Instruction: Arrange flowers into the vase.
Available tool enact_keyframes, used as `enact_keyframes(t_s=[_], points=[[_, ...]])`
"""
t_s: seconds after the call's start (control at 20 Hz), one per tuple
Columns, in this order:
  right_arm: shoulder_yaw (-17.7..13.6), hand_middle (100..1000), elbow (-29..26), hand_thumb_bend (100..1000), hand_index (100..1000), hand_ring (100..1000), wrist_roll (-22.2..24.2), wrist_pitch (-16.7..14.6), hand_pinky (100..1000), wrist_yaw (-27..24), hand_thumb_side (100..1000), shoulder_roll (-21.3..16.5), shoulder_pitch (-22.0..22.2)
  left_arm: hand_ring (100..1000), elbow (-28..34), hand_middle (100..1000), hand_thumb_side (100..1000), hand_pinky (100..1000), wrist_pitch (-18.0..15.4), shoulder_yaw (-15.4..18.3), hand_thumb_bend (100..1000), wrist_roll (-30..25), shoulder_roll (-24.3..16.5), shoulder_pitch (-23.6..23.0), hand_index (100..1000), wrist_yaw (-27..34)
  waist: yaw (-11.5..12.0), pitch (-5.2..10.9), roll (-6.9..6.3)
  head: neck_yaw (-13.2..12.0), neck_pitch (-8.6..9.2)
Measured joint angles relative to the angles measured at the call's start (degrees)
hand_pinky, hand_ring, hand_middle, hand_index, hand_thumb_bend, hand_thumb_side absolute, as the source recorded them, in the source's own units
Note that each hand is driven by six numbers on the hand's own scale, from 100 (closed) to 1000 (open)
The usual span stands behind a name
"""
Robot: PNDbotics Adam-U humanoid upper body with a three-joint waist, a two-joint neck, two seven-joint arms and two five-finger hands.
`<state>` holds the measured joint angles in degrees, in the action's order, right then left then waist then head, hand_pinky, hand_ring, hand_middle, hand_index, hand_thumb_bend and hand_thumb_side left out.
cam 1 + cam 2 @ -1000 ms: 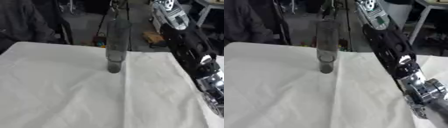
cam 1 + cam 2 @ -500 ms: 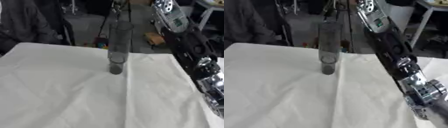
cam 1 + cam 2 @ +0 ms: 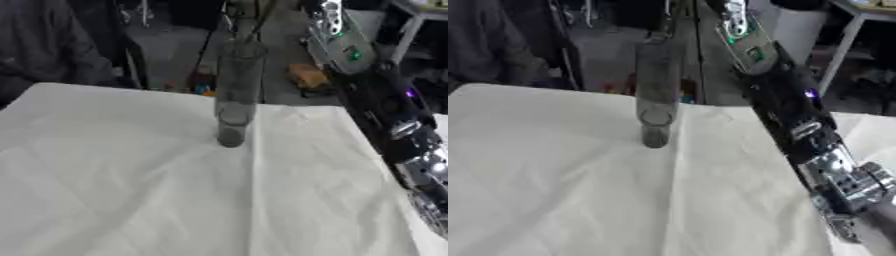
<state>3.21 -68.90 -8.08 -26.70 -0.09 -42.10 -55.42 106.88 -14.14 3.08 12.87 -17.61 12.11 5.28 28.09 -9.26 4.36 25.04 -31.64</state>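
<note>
Tall clear vase (image 3: 234, 95) upright on counter (image 3: 114, 180), no stems inside yet; right arm (image 3: 798, 125) reaching up, hand state unclear.

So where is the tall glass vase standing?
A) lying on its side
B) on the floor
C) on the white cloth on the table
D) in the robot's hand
C: the vase stands upright on the white cloth, with the robot's right arm beside it and nothing holding it.
</note>
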Motion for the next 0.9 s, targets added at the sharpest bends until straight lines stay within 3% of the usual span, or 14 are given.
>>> enact_keyframes(t_s=[0.6,0.9], points=[[2.4,100,4.6,100,203,210,9.6,1.6,100,0.4,946,0.7,0.8,633,0.0,617,161,681,0.0,0.0,379,0.0,0.0,-0.1,816,0.0,-0.2,0.00,0.32,-0.2,0.00],[2.1,108,5.9,100,255,252,15.2,3.1,100,-1.6,975,1.5,1.0,631,0.0,616,161,682,0.0,0.0,381,0.0,0.0,-0.2,816,0.0,0.1,-0.09,0.32,-0.2,0.01]])
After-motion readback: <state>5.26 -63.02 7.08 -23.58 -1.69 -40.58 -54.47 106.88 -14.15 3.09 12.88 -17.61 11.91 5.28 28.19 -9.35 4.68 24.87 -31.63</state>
